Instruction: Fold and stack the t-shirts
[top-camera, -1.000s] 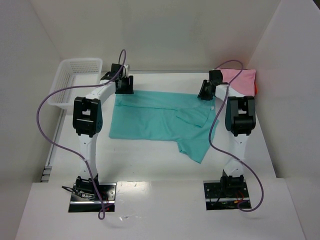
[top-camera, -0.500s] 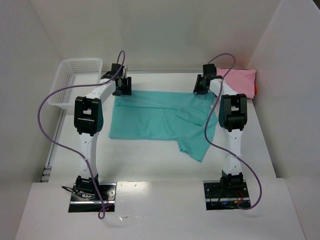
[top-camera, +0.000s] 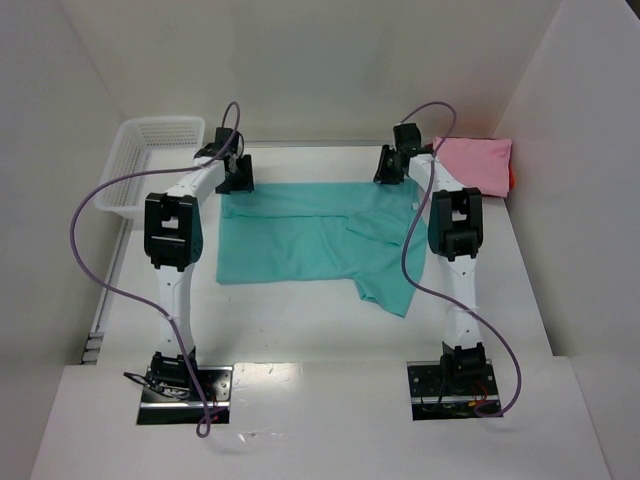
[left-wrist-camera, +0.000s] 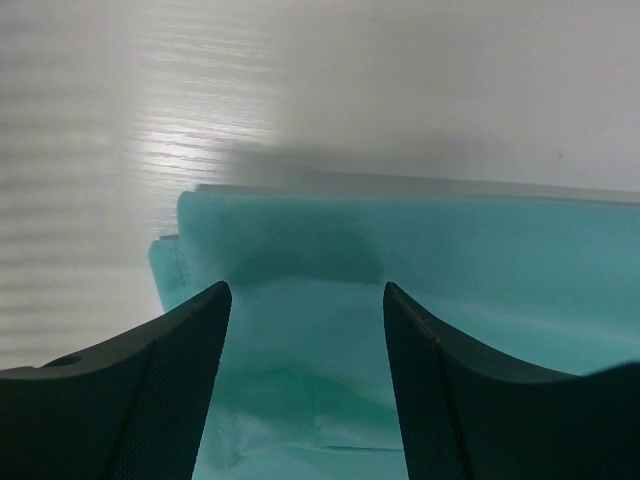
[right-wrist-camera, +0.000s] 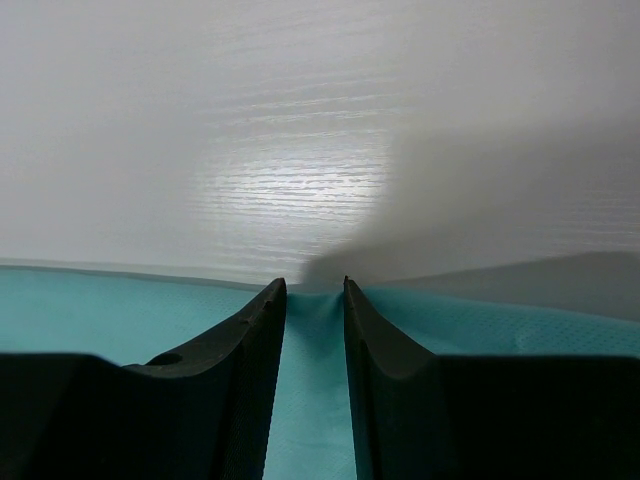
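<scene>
Seen from above, a teal shirt (top-camera: 300, 235) lies spread flat in the middle of a white surface (top-camera: 300, 330). It stretches from 9 o'clock to 3 o'clock. One short sleeve lies folded over the body towards 3 o'clock, and another part hangs out towards 5 o'clock.

Two arms reach from their bases at 6 o'clock to the far edge of the teal shirt. The left tool (top-camera: 236, 178) sits over its far corner at 11 o'clock. In the left wrist view, this tool's fingers (left-wrist-camera: 200, 340) stand wide apart above that corner, with cloth lying flat below and between them. They grip nothing.

The right tool (top-camera: 388, 168) sits at the far edge at 1 o'clock. In the right wrist view, its fingers (right-wrist-camera: 255, 330) are drawn narrow. A strip of the teal shirt's far edge lies unpinched in the slim gap between them, and the cloth puckers at the tips.

A pink shirt (top-camera: 478, 163), folded into a rectangle, rests at 2 o'clock against the right wall, just beside the right arm. A red shirt (top-camera: 513, 180) shows as a sliver under the pink shirt's right side.

A white mesh basket (top-camera: 165, 121) stands at 10 o'clock, apart from the teal shirt.
</scene>
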